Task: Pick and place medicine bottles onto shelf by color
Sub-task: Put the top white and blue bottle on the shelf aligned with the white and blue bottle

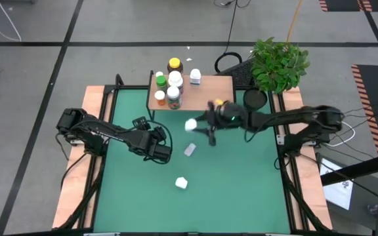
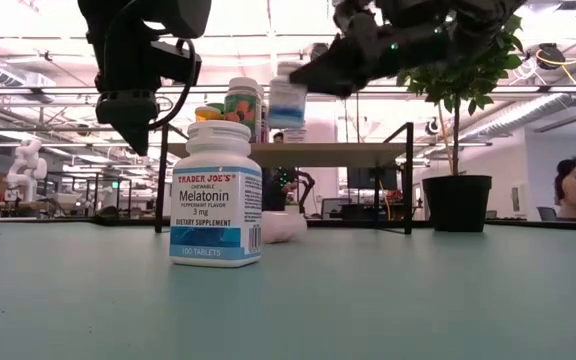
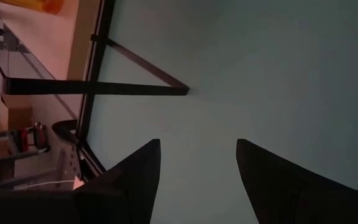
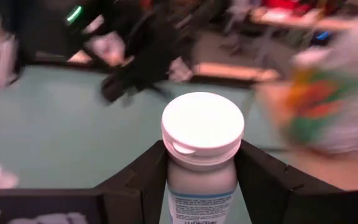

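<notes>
Landmark: shelf (image 1: pixel 209 86), at the far edge of the green mat (image 1: pixel 241 190).
Left gripper (image 1: pixel 157 143): waits over the mat, in front of the shelf and towards its left end. Jaws apart, nothing between them; left wrist view shows only bare mat in the gap.
Loose bottles: two white ones on the mat, well in front of the shelf. Standing bottle (image 2: pixel 216 193) reads melatonin in the low view. Grey bottle (image 1: pixel 189 149) lies on its side, nearer the shelf.
Shelved bottles: cluster (image 1: pixel 168 84) on the shelf's left half (green, orange-red, amber with yellow lid, white caps). One small white bottle (image 1: pixel 195 77) stands mid-shelf, apart from the cluster.
Carried bottle (image 4: pixel 202 159): white cap, pale body, upright, in the air just in front of the shelf's front edge, about level with its top in the low view.
Right gripper (image 4: pixel 201 171): jaws closed on the carried bottle, pads against the body just below the cap, one each side.
Handling (judgement): small rigid plastic, light, smooth label so likely slippery. Hold the body under the cap rim, so the rim stops a downward slip.
</notes>
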`<act>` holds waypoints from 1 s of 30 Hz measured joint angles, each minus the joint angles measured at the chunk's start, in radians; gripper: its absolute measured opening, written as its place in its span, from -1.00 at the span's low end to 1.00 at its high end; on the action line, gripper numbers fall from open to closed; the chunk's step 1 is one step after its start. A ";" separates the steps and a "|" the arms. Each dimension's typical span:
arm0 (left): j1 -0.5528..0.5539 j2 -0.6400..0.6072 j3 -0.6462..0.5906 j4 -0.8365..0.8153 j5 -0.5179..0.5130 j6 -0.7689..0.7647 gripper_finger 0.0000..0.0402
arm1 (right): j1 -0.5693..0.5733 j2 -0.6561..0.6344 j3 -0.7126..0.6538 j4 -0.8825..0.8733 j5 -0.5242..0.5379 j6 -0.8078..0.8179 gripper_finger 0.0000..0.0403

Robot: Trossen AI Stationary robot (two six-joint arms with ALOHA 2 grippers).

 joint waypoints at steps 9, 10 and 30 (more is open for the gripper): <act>0.013 0.000 0.000 0.108 -0.060 0.061 0.05 | -0.308 0.006 0.125 -0.132 -0.091 -0.087 -0.19; 0.016 0.000 0.000 0.122 -0.057 0.072 0.05 | -0.332 0.028 0.154 -0.154 -0.119 -0.087 -0.19; 0.019 0.000 0.000 0.153 -0.043 0.094 0.05 | -0.468 0.239 0.362 -0.285 -0.268 -0.128 -0.16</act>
